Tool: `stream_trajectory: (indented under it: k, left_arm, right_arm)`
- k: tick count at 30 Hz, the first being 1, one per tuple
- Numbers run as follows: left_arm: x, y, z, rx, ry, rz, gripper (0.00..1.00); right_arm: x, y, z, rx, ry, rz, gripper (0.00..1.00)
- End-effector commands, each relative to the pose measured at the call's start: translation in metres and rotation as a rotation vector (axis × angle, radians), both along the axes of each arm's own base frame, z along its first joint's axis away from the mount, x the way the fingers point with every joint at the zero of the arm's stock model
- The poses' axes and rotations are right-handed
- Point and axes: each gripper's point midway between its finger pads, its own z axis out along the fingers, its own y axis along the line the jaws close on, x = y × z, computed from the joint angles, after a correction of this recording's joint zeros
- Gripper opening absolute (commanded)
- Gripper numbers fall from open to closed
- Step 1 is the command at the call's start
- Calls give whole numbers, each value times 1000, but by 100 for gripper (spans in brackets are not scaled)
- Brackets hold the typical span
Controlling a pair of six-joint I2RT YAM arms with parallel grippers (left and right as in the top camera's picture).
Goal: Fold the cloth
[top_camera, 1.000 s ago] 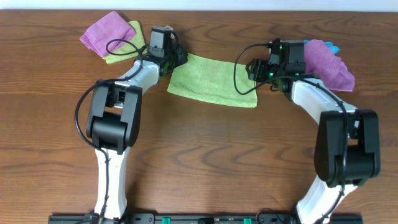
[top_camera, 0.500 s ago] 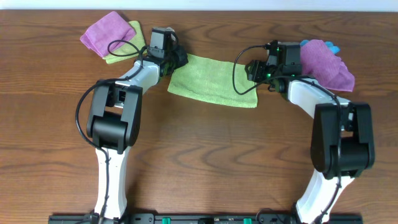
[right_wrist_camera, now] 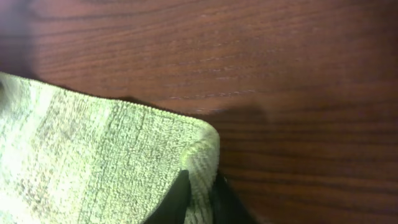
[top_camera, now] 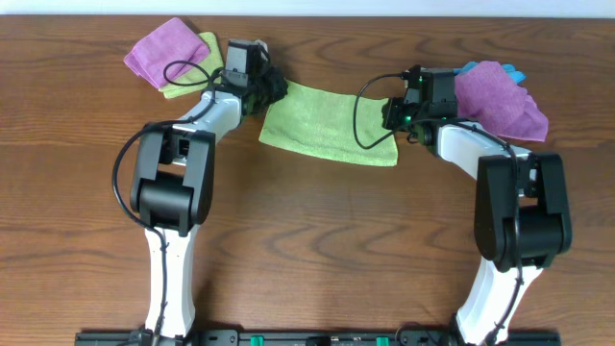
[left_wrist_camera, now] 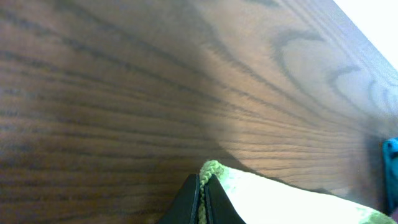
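Observation:
A light green cloth (top_camera: 327, 123) lies flat as a rectangle at the back middle of the wooden table. My left gripper (top_camera: 272, 88) is at its far left corner. In the left wrist view the black fingers (left_wrist_camera: 203, 186) are shut on the cloth's hemmed edge (left_wrist_camera: 280, 199). My right gripper (top_camera: 392, 108) is at the far right corner. The right wrist view shows its fingers (right_wrist_camera: 200, 186) pinching a raised fold of that cloth corner (right_wrist_camera: 93, 155).
A purple cloth (top_camera: 163, 50) lies on a folded green one (top_camera: 197, 67) at the back left. Another purple cloth (top_camera: 500, 96) covers a blue one (top_camera: 514, 72) at the back right, just behind my right arm. The table's far edge (top_camera: 384, 13) runs close behind.
My right gripper has slid a little left and closed on the cloth's right corner. The left gripper finished closing on the left corner and stayed there.

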Motion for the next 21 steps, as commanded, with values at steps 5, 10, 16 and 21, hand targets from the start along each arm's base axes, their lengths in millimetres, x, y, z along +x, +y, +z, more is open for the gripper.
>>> stream_trajectory:
  k: [5,10,16,21]
  left_arm:
    - [15,4,23,-41,-11,-22,6]
    - [15,3,30,-44,-8,-51,6]
    - [13,-2,40,-74,-5,-77,6]
    - [9,4,51,-65,-3,-84,6]
  right_arm:
    - [14,6,18,5,-19,11,1]
    - [18,6,25,2,-14,13,2]
    - [18,6,30,1,5,14,1]
    - [18,7,41,-7,-11,35,1]
